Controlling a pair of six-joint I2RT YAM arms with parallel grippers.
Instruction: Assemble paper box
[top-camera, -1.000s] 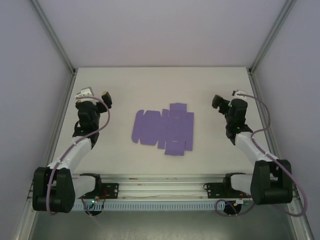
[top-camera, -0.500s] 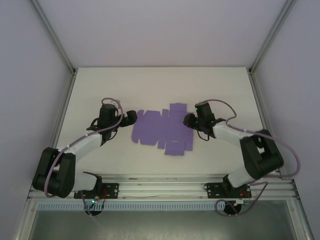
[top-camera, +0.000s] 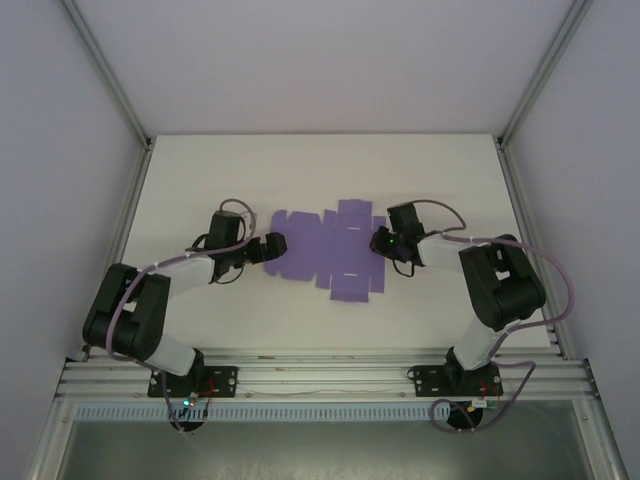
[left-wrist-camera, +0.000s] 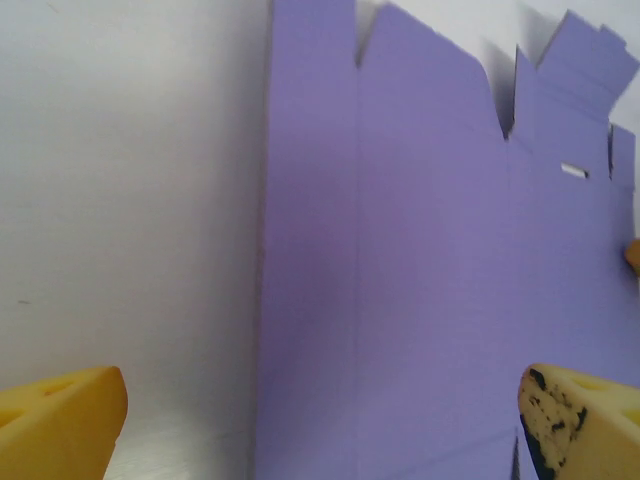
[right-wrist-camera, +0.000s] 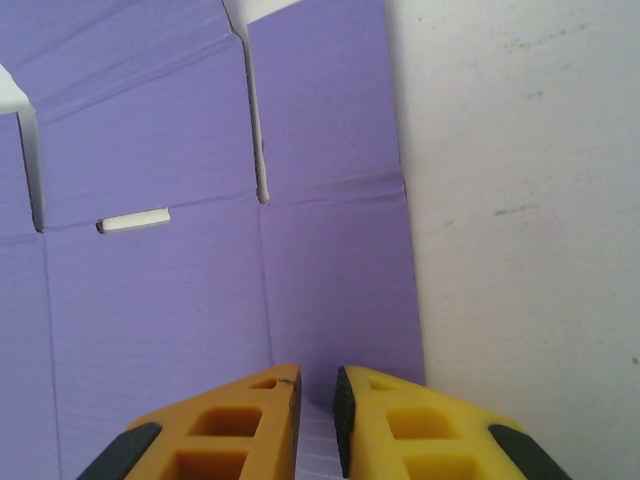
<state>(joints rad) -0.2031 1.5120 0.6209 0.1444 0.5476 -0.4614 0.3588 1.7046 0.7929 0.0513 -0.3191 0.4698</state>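
The paper box (top-camera: 330, 255) lies as a flat purple die-cut sheet in the middle of the white table (top-camera: 450, 180), flaps spread and small slots (right-wrist-camera: 133, 219) cut near its creases. The left gripper (top-camera: 275, 245) sits low at the sheet's left edge, its yellow fingers (left-wrist-camera: 60, 420) spread wide apart. The right gripper (top-camera: 381, 241) rests over the sheet's right edge, its fingers (right-wrist-camera: 240, 420) drawn almost together with a thin gap between them.

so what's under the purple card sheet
The paper box lies unfolded on the white table, which shows all round its edges. No bulge shows in the sheet, but whatever is directly beneath it is covered.
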